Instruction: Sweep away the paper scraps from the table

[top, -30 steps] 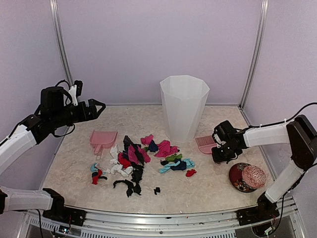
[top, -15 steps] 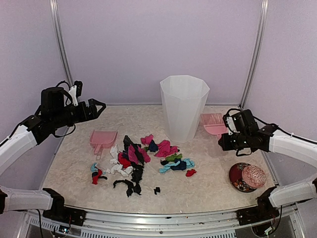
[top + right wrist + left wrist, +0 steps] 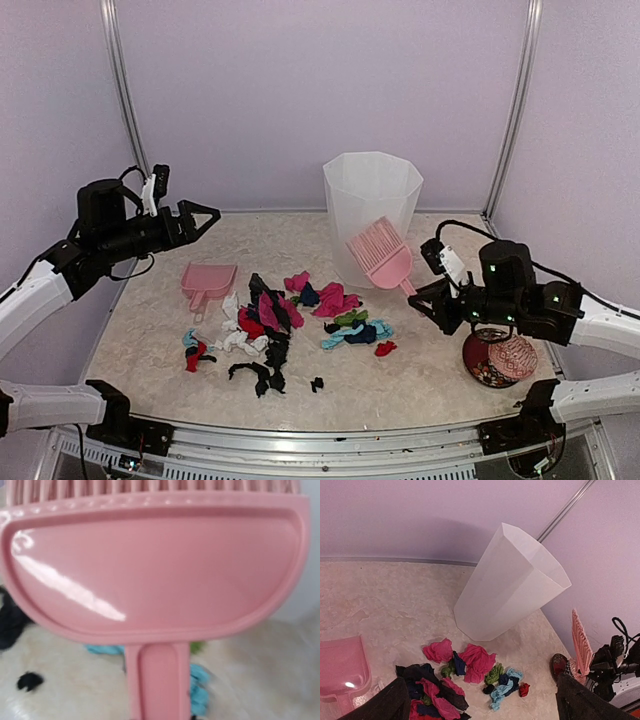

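top: left end effector (image 3: 203, 220) spread wide, raised over far-left counter (image 3: 430, 375); right end effector (image 3: 428, 297) clamped on pink brush (image 3: 378, 254) handle, brush in front of bin (image 3: 370, 195); paper scraps (image 3: 290, 322) heaped mid-counter | left wrist: scraps lie right of dustpan (image 3: 342, 672) | right wrist: brush head fills view

Brush (image 3: 150, 575): glossy smooth pink plastic noted. Paper scraps (image 3: 265, 318): wrinkled, matt. Counter (image 3: 430, 385): speckled stone-look, matt. Bin (image 3: 372, 210): translucent white plastic.
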Robot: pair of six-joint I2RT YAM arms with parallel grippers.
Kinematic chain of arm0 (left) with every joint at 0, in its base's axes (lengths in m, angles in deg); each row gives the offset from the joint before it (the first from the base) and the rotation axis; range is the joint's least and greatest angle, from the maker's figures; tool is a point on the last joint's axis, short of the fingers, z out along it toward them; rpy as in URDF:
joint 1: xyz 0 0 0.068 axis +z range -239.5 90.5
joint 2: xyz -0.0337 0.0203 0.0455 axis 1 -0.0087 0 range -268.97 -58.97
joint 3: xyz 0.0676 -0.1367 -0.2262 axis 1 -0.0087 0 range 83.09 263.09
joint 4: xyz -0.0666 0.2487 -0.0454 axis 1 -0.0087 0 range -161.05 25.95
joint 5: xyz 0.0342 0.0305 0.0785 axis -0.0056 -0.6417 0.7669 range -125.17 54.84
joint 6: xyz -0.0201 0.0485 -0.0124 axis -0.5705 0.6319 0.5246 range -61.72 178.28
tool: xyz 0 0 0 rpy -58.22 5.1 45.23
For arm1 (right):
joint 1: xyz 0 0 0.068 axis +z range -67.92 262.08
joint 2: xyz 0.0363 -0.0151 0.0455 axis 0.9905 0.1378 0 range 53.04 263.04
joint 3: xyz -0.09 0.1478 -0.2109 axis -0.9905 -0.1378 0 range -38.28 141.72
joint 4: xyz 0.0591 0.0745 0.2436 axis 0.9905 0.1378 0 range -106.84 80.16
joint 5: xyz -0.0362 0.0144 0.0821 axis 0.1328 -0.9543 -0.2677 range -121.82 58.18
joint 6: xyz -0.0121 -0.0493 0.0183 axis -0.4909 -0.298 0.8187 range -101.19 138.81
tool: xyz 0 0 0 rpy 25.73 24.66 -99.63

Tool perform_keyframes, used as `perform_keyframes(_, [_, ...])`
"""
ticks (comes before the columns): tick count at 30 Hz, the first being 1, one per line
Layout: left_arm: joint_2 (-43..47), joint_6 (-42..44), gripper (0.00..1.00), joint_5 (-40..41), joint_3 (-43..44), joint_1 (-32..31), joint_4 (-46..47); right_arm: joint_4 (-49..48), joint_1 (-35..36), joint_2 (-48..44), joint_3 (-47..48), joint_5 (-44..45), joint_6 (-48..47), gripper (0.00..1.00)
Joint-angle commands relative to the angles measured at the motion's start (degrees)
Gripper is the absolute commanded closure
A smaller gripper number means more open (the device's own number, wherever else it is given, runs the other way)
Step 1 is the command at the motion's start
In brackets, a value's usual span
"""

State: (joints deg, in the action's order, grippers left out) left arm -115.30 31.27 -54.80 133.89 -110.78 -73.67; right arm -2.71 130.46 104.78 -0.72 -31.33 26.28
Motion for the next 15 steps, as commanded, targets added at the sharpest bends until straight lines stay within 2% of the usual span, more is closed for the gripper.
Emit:
perform_keyframes(1, [-0.3,-1.1,0.01,-3.0,1.6,-3.8,-0.7,-6.4,4.3,2.6,-0.5,-2.2,-8.6,1.0])
perform_keyframes(4, [-1.0,-1.4,0.01,-1.9,2.8,-8.8,-1.6,-8.1,8.0,5.4,0.5,-1.6,-15.6,1.0])
perform_keyframes(9, [-2.7,-4.5,0.01,-2.8,0.2,-16.0,2.5,-8.4,10.2,11.7,3.6,-3.0,-24.6,1.0])
perform_keyframes(15, [-5.5,-7.2,0.01,-4.2,-3.9,-20.5,6.0,-9.4,11.3,18.1,7.1,-4.4,-30.1,1.0])
